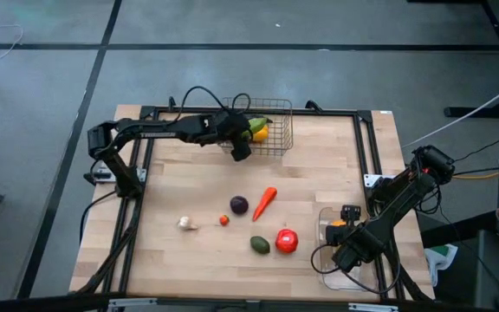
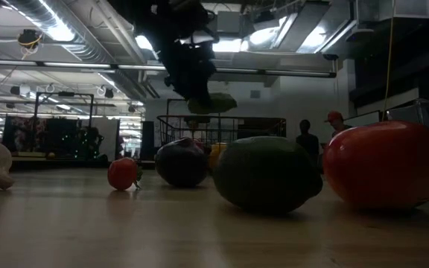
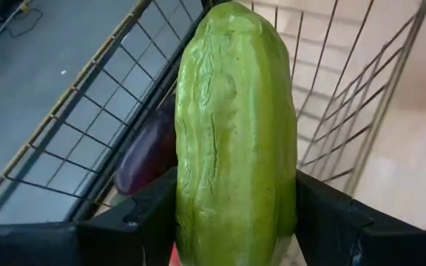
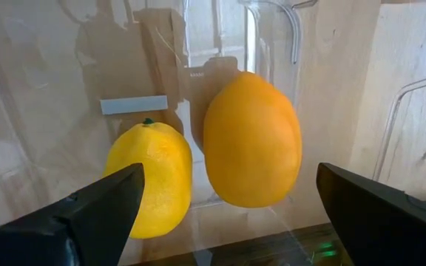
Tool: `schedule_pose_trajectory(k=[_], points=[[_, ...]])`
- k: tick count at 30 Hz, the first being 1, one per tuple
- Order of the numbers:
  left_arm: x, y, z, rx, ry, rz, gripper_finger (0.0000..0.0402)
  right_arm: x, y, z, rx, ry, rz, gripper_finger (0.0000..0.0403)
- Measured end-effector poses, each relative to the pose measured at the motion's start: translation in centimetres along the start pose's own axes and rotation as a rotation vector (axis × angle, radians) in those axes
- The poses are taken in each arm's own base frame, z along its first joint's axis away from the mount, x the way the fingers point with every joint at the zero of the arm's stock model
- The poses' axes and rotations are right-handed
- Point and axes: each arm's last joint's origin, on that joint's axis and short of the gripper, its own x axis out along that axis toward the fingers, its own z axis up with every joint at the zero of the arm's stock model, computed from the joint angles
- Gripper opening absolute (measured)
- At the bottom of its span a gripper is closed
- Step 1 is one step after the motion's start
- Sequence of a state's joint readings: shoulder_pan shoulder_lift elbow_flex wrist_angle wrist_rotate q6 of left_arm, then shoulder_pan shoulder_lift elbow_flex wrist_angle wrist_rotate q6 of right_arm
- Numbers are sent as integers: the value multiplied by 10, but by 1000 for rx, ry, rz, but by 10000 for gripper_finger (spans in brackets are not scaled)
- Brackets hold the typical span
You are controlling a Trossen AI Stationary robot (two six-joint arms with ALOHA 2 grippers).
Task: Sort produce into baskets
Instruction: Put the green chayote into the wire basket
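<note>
Wooden table (image 1: 189, 186) carries loose produce at center, while the left claw (image 1: 239, 139), clenched on a green cucumber (image 3: 235, 133), hangs over the wire basket (image 1: 281, 139) at twelve o'clock to drop it; right claw (image 1: 346, 227), released, hovers above the clear tray (image 1: 326, 260) at four o'clock.

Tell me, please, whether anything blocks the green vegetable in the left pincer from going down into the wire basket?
Nothing visible does. The left pincer holds the green vegetable over the open-topped wire basket; a purple item lies inside, off to one side.
</note>
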State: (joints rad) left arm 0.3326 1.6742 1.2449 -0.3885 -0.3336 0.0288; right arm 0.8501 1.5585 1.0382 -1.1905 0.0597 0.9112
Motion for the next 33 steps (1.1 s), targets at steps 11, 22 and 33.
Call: schedule_pose_trajectory(k=[11, 22, 33], points=[[30, 39, -9, 59, 65, 80, 219, 0, 2, 1, 1, -14, 18, 399], [51, 61, -20, 34, 126, 119, 219, 0, 2, 1, 1, -14, 18, 399], [51, 60, -19, 23, 116, 120, 219, 0, 2, 1, 1, -15, 19, 399]])
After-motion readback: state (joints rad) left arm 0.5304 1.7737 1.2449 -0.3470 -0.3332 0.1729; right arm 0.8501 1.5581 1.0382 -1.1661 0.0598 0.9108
